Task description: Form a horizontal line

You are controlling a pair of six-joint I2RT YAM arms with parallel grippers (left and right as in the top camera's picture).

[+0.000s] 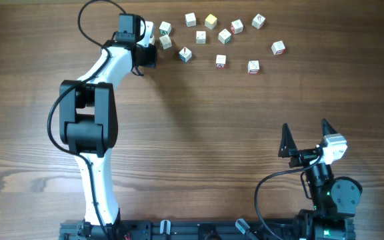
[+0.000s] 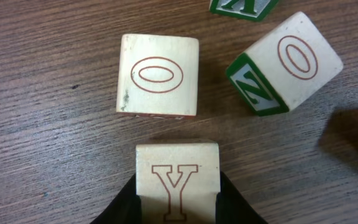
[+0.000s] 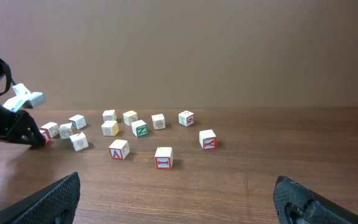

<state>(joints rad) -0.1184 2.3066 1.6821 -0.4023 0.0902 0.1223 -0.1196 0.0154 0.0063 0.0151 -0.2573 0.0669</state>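
No horizontal line is made yet: the little blocks lie loose and scattered on the counter (image 1: 199,133). The left hand (image 2: 178,194) is closed snugly on the Y block (image 2: 176,163), one dark finger on each side. An O block (image 2: 158,74) sits just past the Y block, with a small gap between them. A good move would be to set the Y block squarely beside a neighbour, edges flat together, without bumping the others. The right hand (image 1: 305,133) is far from the Y block, wide open and empty. The left fingers are cut off at the picture's edge, and faraway letters are too small to read.
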